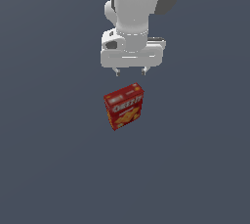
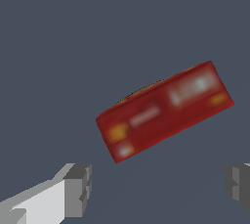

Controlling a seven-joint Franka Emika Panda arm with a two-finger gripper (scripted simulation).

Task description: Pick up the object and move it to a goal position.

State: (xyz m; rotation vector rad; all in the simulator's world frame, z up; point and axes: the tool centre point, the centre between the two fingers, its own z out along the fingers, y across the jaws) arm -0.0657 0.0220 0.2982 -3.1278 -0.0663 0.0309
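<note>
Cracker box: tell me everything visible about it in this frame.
The cracker box is a small red cardboard-looking carton with white lettering and pictured orange crackers on its front. It stands upright on the plain grey floor, turned slightly askew. Nothing else touches it; the open gripper hovers above, clear of it.

The exterior view looks from in front and above, some way off, with the arm at upper centre and the cracker box (image 1: 123, 106) mid-frame. The wrist view looks down from close above; both views share the box and hand (image 1: 130, 73).
</note>
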